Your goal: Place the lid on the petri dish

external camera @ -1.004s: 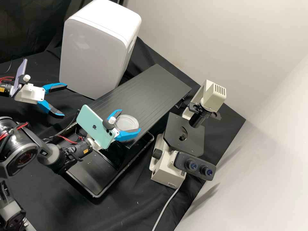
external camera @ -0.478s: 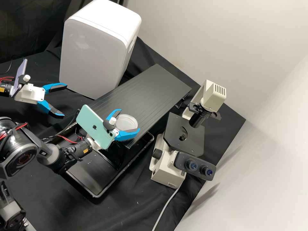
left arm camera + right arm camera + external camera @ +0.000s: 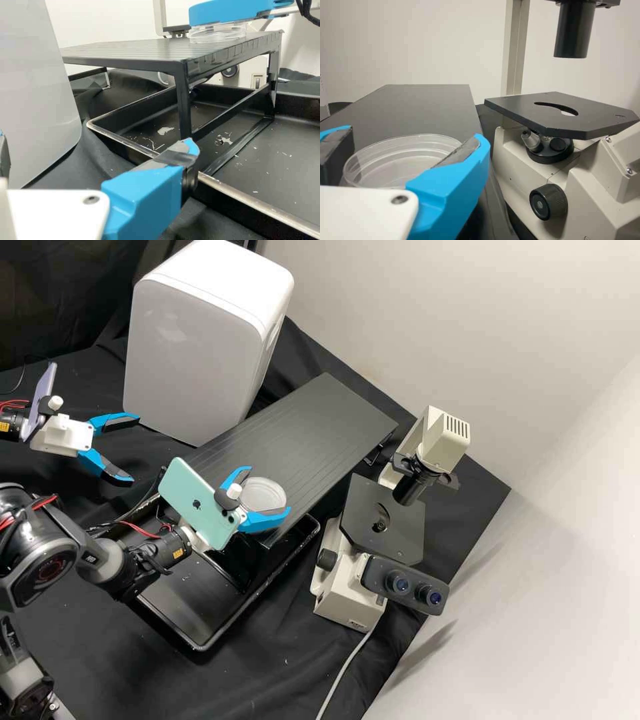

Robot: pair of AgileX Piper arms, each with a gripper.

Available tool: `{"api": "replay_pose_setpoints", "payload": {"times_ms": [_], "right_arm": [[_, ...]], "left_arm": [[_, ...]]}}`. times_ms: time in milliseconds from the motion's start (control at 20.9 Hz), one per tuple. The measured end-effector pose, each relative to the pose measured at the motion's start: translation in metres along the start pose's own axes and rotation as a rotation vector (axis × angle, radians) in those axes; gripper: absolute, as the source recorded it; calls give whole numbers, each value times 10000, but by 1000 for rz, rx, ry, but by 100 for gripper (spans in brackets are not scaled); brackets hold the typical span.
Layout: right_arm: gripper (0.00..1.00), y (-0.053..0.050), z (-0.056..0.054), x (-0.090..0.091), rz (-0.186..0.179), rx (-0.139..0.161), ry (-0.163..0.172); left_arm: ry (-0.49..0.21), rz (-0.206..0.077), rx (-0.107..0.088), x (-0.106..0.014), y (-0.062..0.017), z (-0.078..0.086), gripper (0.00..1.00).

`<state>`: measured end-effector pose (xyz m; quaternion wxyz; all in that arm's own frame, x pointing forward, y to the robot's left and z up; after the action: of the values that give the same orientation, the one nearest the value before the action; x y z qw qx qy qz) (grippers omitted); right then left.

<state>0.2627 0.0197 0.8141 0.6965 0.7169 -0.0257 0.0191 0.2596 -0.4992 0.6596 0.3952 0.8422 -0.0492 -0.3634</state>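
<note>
Our right gripper [image 3: 269,491] holds the petri dish [image 3: 261,495] on the black shelf [image 3: 320,420]. Our left gripper [image 3: 131,445] hangs wide open near the white box [image 3: 200,340].

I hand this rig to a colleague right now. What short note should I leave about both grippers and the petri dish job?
Left gripper: open, empty, near the white box.
Right gripper: around the petri dish on the black rack; grip unclear.
Done: dish stands on the rack; whether it is covered cannot be told.
Still to do: confirm it is covered, then release and withdraw.
</note>
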Motion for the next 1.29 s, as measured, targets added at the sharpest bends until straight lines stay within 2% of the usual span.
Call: {"api": "replay_pose_setpoints", "payload": {"times_ms": [335, 1291], "right_arm": [[100, -32, 32, -1, -35, 0, -35], [100, -13, 12, -8, -28, 1, -28]], "left_arm": [[0, 0, 0, 0, 0, 0, 100], [0, 0, 0, 0, 0, 0, 100]]}}
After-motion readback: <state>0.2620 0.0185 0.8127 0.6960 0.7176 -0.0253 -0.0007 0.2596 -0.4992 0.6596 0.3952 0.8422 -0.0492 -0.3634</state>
